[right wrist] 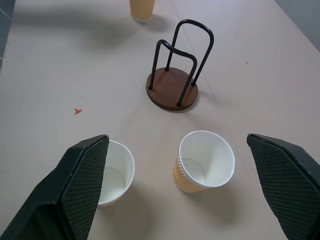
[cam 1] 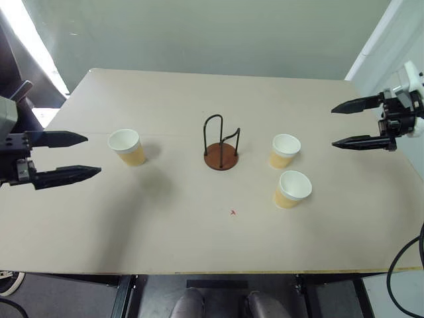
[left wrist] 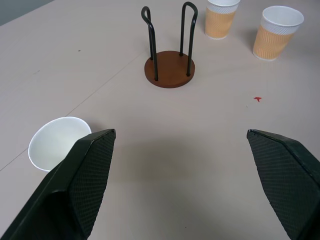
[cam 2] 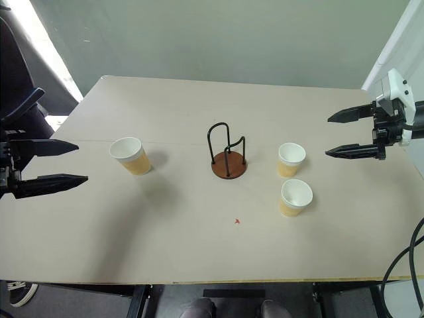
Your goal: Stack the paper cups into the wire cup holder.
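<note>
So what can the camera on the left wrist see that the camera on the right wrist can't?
Left wrist view alone: the left tool, its black fingers wide apart, and the lone cup's white inside.

Right wrist view alone: the right tool, also open, and down into the two neighbouring cups, both empty.

Both: the beige table, the empty wire cup holder, all three upright paper cups, and the small red mark.
</note>
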Controlling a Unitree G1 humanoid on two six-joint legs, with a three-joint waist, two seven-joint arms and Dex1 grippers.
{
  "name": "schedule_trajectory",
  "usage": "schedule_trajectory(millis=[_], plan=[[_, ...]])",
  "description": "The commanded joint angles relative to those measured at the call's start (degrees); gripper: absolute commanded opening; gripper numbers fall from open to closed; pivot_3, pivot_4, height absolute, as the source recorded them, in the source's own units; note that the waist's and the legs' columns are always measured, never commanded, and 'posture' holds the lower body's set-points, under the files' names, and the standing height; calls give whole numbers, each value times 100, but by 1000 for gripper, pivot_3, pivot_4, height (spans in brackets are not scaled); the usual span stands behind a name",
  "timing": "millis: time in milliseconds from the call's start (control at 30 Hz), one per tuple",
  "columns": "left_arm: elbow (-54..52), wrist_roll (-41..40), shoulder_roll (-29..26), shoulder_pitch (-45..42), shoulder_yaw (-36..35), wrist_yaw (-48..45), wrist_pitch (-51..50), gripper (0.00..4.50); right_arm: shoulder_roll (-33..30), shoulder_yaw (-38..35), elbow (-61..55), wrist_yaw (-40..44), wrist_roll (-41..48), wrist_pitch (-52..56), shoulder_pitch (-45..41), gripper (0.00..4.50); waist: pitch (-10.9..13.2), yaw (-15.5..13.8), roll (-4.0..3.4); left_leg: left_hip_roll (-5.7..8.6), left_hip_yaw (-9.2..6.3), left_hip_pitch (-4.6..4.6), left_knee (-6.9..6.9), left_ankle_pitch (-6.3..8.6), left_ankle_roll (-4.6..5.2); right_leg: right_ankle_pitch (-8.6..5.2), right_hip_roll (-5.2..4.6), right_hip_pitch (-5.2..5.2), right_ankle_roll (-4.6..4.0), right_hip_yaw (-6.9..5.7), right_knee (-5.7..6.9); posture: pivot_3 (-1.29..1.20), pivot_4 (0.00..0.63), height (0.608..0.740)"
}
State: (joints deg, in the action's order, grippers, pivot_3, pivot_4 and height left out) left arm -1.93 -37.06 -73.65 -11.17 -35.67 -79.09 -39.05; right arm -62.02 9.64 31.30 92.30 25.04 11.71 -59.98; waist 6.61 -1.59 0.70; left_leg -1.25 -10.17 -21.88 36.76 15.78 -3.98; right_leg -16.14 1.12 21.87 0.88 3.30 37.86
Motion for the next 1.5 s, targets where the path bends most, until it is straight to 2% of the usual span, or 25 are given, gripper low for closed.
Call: schedule_trajectory(millis=[33, 333, 533, 600, 700, 767, 933, 1233, 1500], plan=[[-47, -58, -31, -93, -85, 40, 24, 4489, -75, -161, -2, 20, 52, -64, -110, 4500, 0, 0, 0, 0, 0, 0, 0, 0, 0, 0, 0, 0, 0, 0, 0, 0, 150, 740], [-82, -94, 8, -57, -266, 135, -41, 4489, -124, -218, -198, 20, 368, 101, -142, 4500, 0, 0, 0, 0, 0, 0, 0, 0, 0, 0, 0, 0, 0, 0, 0, 0, 150, 740], [-258, -216, 201, -40, -144, 230, -86, 4489, -47, -573, -1153, 20, 1215, 1173, -93, 4500, 1, 1, -1, -1, 9, -1, -4, -2, -4, 0, 5, 2, 0, 3, -2, 0, 150, 740], [-336, -279, 262, -76, -81, 275, -100, 4489, 177, -693, -1866, -325, 1515, 1847, 146, 4500, -1, 3, 1, -5, 10, -1, -3, -2, -4, 0, 9, 0, 0, 2, -5, 0, 150, 740], [-492, -341, 380, -127, 78, 388, -99, 4489, 825, -560, -3069, -1662, 1419, 2613, 591, 4500, -3, 29, 5, -12, 8, 9, 3, -2, -5, 0, 22, -14, 0, 3, -12, 0, 150, 740], [-605, -400, 457, -189, 198, 494, -110, 4489, 1288, -426, -3502, -2530, 1173, 3064, 727, 4500, -3, 57, 4, -24, 5, 13, 21, -1, -7, 3, 31, -10, -3, 9, -22, 0, 150, 740], [-805, -384, 581, -200, 379, 739, -74, 4489, 2102, -131, -4278, -3933, 1085, 4390, 865, 4500, -2, 61, 3, -41, 0, 4, 29, -5, -13, 13, 44, 18, -13, 8, 3, 0, 150, 740], [-1195, -169, 775, 180, 225, 1138, 92, 4489, 3066, 180, -3872, -5115, 674, 5408, 777, 4500, -3, 64, 5, -48, -6, -2, 26, -7, -16, 18, 54, 34, -21, 8, 4, 0, 150, 740], [-1434, -252, 838, 397, -63, 1334, -56, 4489, 3891, 203, -3115, -5794, 172, 5292, 747, 4500, -3, 65, 5, -51, -6, -6, 18, -12, -26, 21, 60, 47, -26, 9, 4, 0, 150, 740]])
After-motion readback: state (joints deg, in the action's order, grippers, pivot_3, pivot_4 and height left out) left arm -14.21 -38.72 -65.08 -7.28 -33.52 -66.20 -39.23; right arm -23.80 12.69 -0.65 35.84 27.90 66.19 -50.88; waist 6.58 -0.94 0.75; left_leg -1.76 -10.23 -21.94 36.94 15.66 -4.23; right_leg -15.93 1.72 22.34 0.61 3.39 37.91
